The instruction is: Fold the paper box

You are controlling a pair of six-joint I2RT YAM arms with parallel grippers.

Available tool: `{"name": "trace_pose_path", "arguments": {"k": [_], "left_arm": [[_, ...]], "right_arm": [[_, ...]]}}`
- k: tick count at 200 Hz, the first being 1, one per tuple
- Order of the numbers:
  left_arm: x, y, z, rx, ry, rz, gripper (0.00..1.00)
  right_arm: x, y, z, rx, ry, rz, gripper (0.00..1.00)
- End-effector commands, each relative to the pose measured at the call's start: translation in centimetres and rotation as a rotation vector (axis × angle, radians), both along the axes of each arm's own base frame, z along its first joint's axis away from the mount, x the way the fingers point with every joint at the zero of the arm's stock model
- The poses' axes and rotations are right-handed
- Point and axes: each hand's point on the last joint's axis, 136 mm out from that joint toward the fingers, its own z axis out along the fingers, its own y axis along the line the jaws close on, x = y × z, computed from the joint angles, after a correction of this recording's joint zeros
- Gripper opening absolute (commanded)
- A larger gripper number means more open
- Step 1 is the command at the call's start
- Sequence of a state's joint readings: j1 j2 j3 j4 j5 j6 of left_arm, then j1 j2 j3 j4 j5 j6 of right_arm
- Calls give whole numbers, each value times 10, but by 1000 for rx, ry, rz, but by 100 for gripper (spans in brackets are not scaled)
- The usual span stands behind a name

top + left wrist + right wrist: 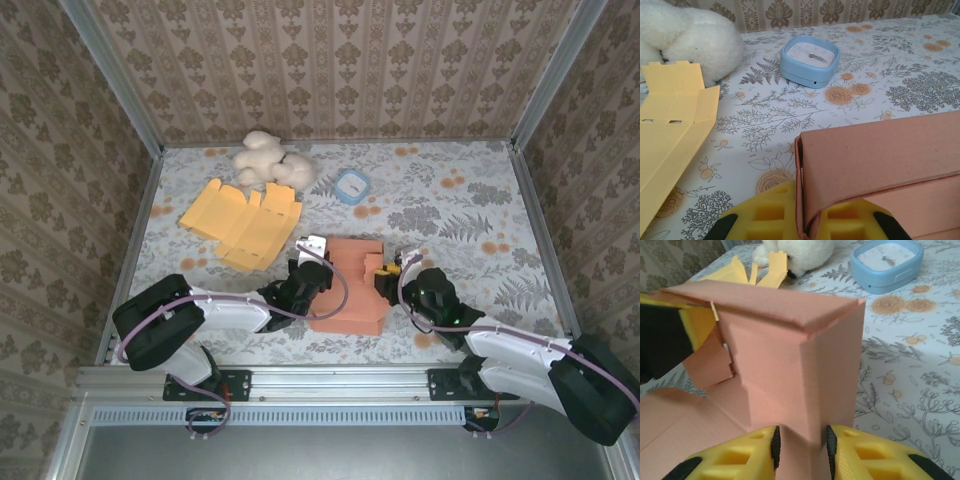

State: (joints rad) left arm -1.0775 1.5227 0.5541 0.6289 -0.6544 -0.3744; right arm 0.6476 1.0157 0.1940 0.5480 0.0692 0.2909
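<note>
The left gripper pinches the paper box (350, 290), mid-table between the arms.
My left gripper (807, 220) clamps its doubled wall, my right gripper (801, 445) is part open by the upright panel; I'd crease slowly, walls square.

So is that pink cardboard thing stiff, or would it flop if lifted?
Probably stiff in its panels: the pink box stands as a crisp upright wall in front of the right gripper. It likely bends readily at creases, like the fold pinched by the left gripper. It looks thin, so probably light.
</note>
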Motion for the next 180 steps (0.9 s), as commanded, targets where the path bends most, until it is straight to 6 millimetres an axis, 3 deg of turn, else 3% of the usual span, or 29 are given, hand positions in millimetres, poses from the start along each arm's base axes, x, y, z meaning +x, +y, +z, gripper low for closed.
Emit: {"name": "trace_pose_path", "arguments": {"k": [1,76,135,180], "left_arm": [[-2,-7,9,-43,-10,-13,0],[-5,-12,10,-48,-6,-28,0],[-1,3,7,-7,-11,47,0],[5,27,9,66,-36,162,0]], "right_arm": [[16,-8,7,-30,-8,-101,35],[39,-7,-17,-146,23,-196,35],[47,-26,-31,-261,26,-337,34],[44,-62,-37,-420,53,-549,34]]}}
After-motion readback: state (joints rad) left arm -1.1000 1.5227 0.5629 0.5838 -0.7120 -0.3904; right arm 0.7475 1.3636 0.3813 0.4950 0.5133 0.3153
